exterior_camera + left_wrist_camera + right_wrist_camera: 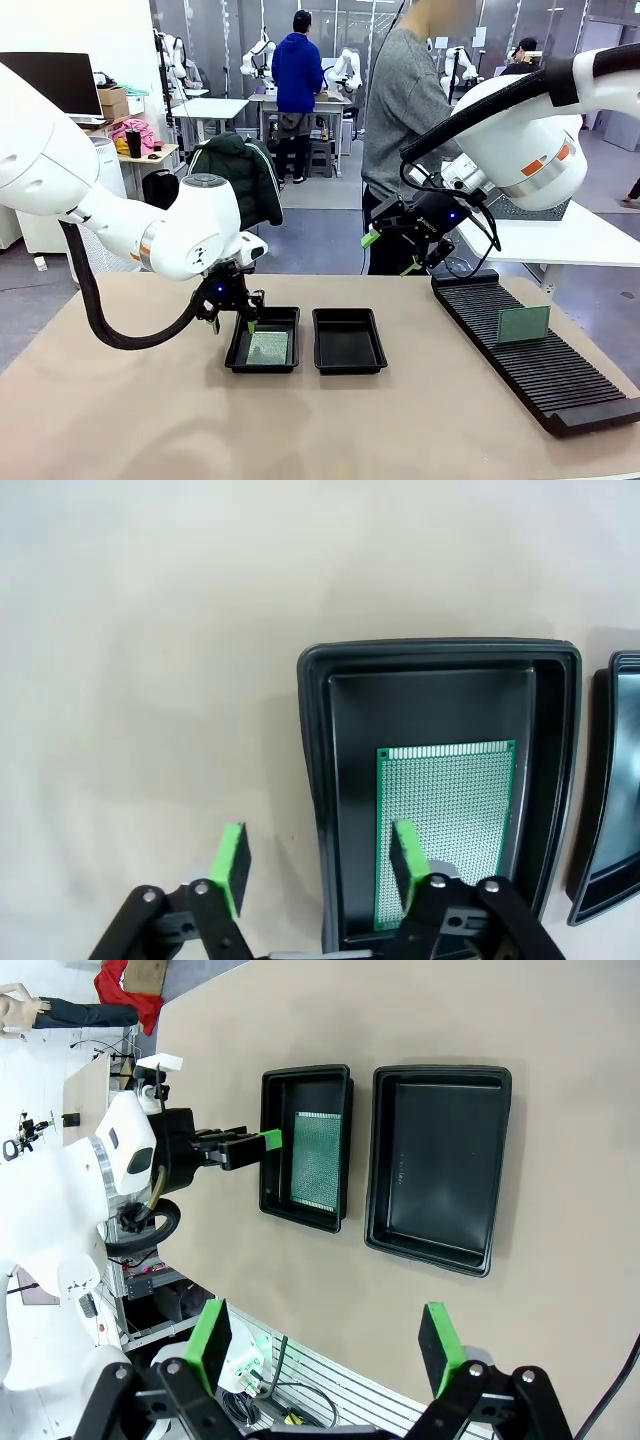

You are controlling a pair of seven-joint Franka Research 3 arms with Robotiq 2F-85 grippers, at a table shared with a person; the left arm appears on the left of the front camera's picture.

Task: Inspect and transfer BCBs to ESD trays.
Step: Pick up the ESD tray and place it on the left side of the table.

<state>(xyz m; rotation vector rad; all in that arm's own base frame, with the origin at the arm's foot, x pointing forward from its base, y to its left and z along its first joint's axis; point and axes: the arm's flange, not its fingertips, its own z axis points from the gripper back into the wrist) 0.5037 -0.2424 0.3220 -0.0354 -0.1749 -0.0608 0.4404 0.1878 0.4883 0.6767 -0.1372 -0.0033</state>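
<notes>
One BCB (pixel 268 347) lies flat in the left ESD tray (pixel 236 352). In the left wrist view this board (pixel 445 815) shows as a green dotted rectangle inside the tray (pixel 312 760). My left gripper (pixel 232 318) hovers over that tray's left rim, open and holding nothing. One pad (pixel 232 865) is outside the tray, the other over the board's edge. The second ESD tray (pixel 348 342) beside it holds nothing. Another BCB (pixel 523 324) stands upright in the rack. My right gripper (pixel 395 250) hangs open high over the table's far side, its fingers (pixel 210 1340) wide apart.
A long black slotted rack (pixel 560 375) runs along the table's right side. A person in a grey top (pixel 400 110) stands at the far edge. The right wrist view looks down on both trays (pixel 480 1090) and the left gripper (pixel 250 1145).
</notes>
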